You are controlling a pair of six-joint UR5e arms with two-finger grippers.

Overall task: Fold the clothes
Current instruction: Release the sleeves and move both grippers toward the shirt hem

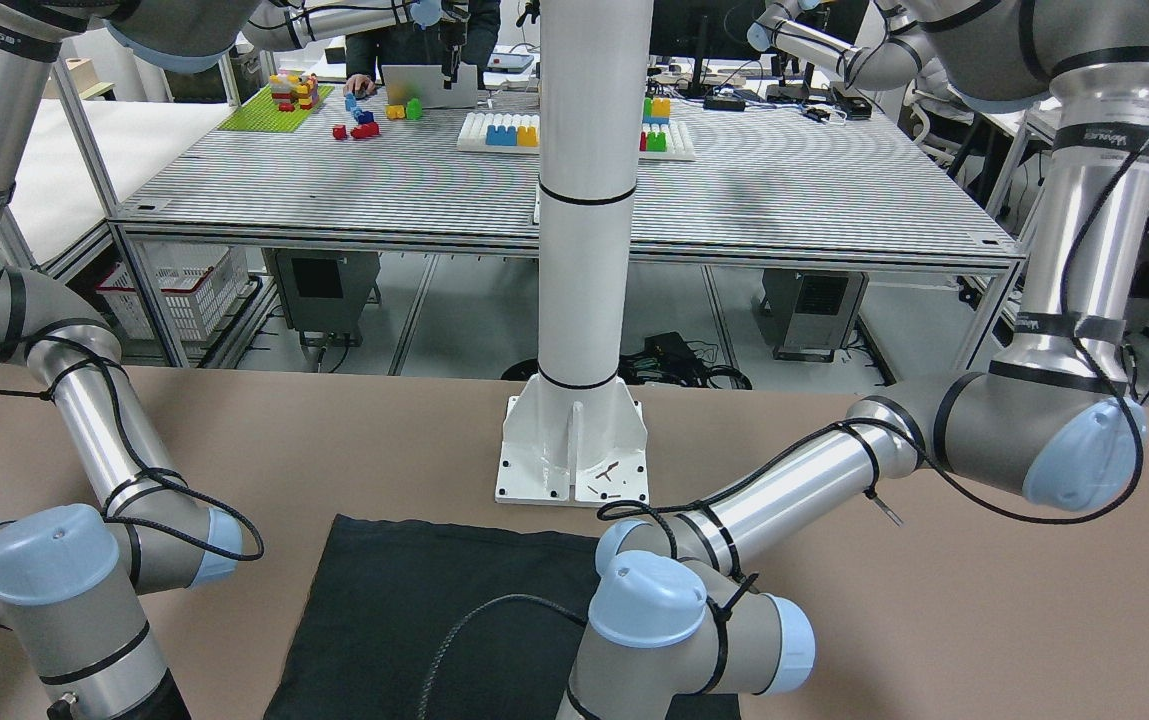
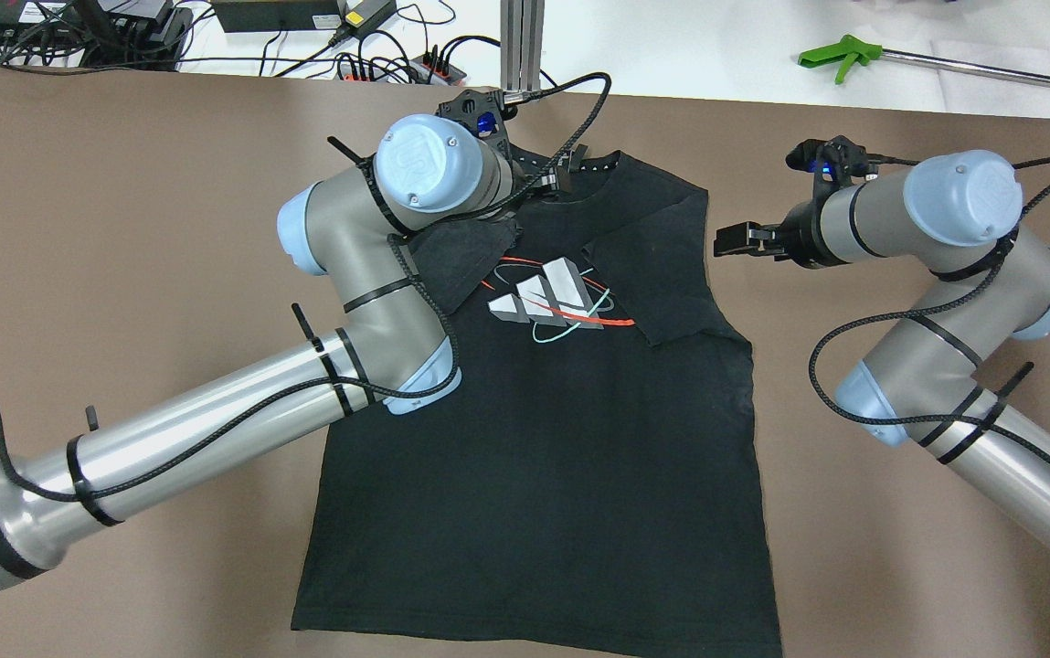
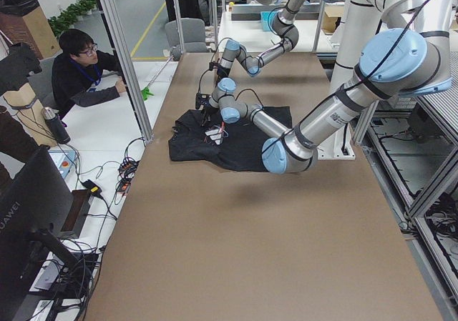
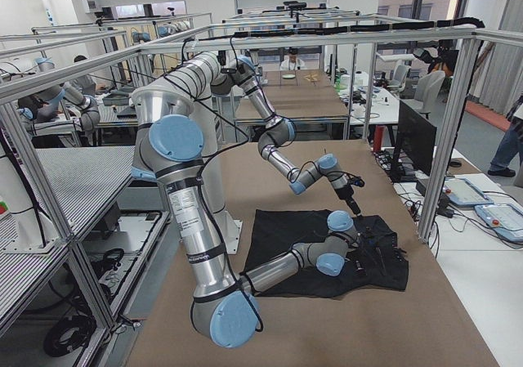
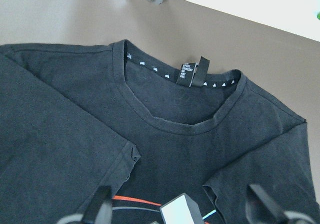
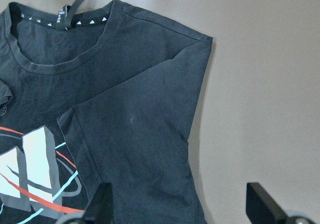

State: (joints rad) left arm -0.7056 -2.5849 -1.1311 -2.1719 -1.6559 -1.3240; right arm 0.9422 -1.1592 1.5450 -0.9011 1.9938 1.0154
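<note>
The clothes are one black T-shirt [image 2: 534, 439] lying flat, front up, on the brown table, collar at the far edge. It has a white three-bar logo [image 2: 547, 297] with red and teal lines. Both short sleeves are folded inward over the chest. My left gripper [image 5: 180, 206] hovers over the collar [image 5: 190, 124] and the folded left sleeve, open and empty. My right gripper [image 2: 733, 239] is just off the shirt's right shoulder, over bare table, open and empty. In the right wrist view [image 6: 180, 206] its fingers stand wide apart above the folded right sleeve [image 6: 145, 134].
Cables and power strips [image 2: 351, 55] and an aluminium post [image 2: 522, 37] line the far table edge. A green-handled tool [image 2: 840, 50] lies on the white surface beyond. The white pedestal base [image 1: 574, 440] stands at the robot's side. A seated person [image 3: 79, 71] is beside the table.
</note>
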